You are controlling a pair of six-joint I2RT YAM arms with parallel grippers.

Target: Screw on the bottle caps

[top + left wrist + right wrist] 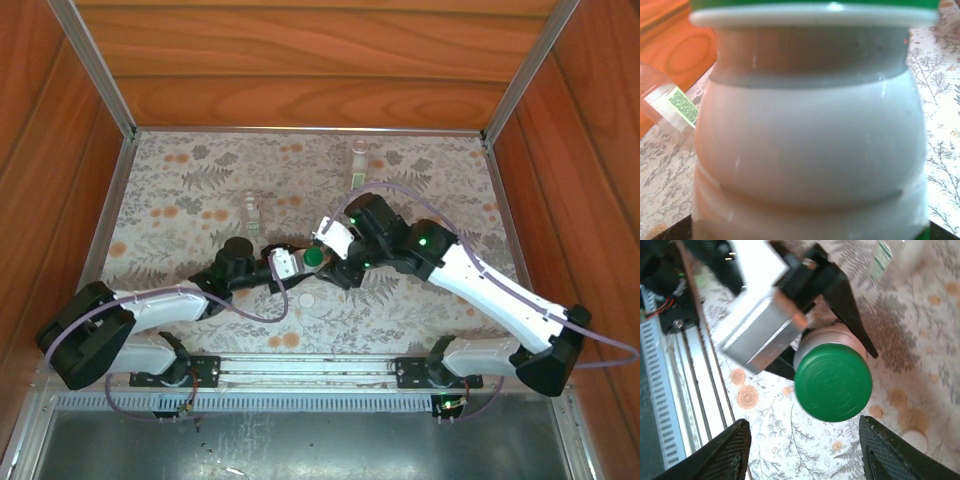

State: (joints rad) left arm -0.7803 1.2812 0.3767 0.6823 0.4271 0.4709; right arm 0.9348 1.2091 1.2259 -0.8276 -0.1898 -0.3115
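Left jaws clench the white bottle (810,150) upright over the middle of the counter (200,200); its dark green cap (832,382) faces straight up. Right jaws hang released above it, one finger either side, touching nothing; the right arm is nearer.

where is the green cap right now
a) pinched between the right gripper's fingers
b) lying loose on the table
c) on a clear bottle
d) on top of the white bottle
d, the green cap sits on top of the white bottle, and the right gripper is open, its fingers on either side of the cap.
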